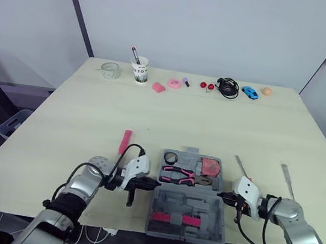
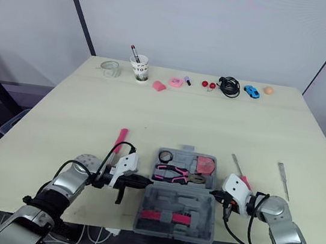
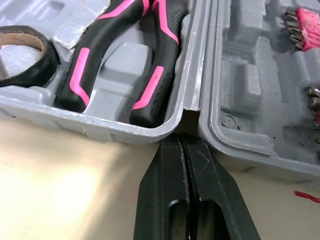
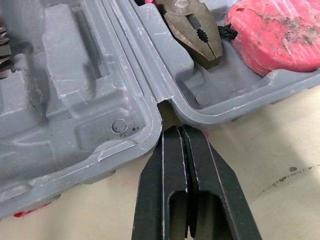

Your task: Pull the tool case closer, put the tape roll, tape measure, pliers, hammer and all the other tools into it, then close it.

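The grey tool case (image 1: 184, 219) lies open at the near edge of the table, its lid half toward me. In its far half sit the black tape roll (image 1: 171, 158), the pink-handled pliers (image 1: 178, 174) and the red tape measure (image 1: 210, 166). My left gripper (image 1: 153, 183) is shut, its tips (image 3: 182, 142) at the hinge notch on the case's left side. My right gripper (image 1: 223, 196) is shut too, its tips (image 4: 176, 131) at the right hinge notch. A pink-handled tool (image 1: 125, 141) lies left of the case. Two slim metal tools (image 1: 241, 167) (image 1: 288, 179) lie to its right.
Along the far edge stand a glass jar (image 1: 110, 70), a paper cup with pens (image 1: 139, 69), small pink pieces (image 1: 174, 83), two red balls (image 1: 207, 86), a black cable (image 1: 227, 87), a blue toy car (image 1: 250, 92) and an orange ball (image 1: 267, 91).
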